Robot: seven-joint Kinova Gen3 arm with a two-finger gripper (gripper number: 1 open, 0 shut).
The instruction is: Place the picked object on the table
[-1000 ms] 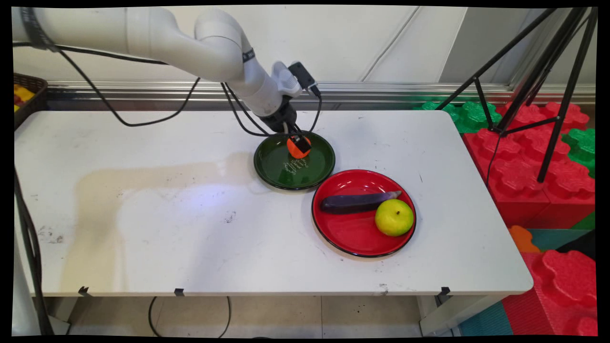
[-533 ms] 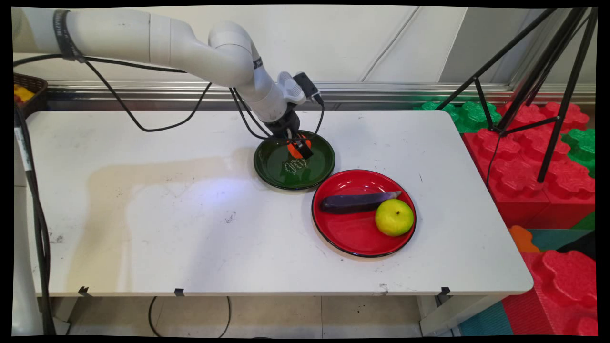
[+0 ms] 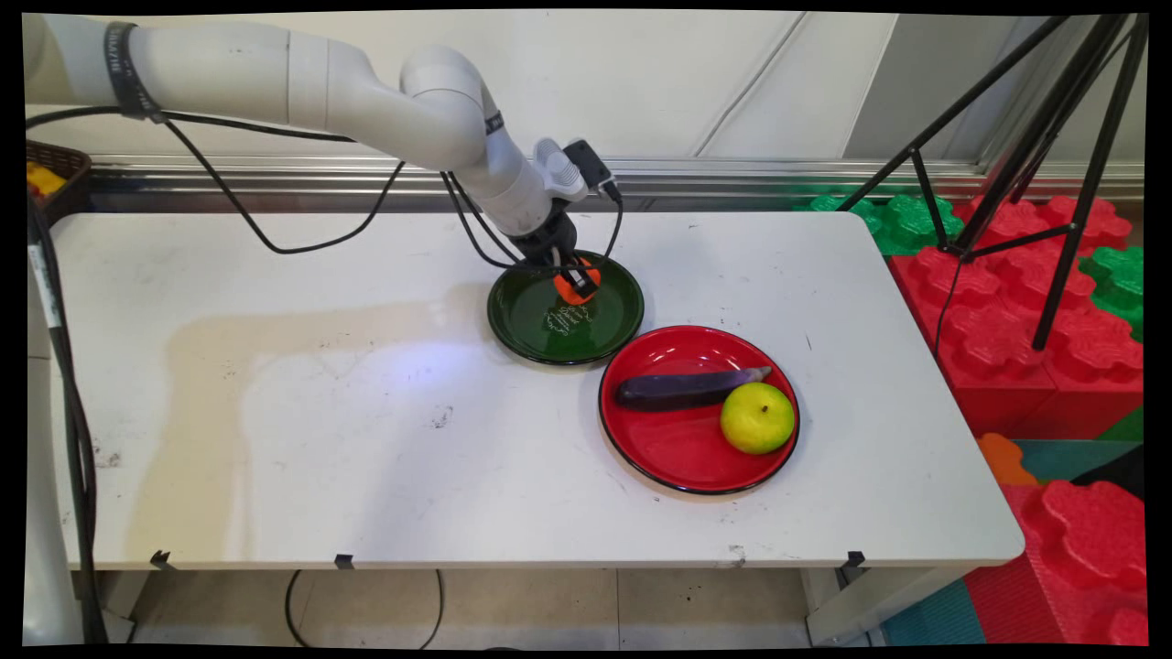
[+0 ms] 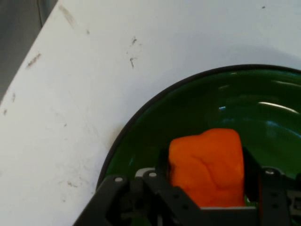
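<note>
Two fingers of my gripper [image 3: 579, 282] pinch the orange lump [image 4: 207, 167] from either side, low over the far part of the green plate [image 3: 531, 325], while the red plate [image 3: 678, 453] just beside it carries an eggplant [image 3: 682, 388] touching a yellow fruit [image 3: 757, 417].

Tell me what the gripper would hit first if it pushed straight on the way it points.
The gripper already pinches the orange piece; straight ahead lies the green plate, probably met first, though depth is unclear.
</note>
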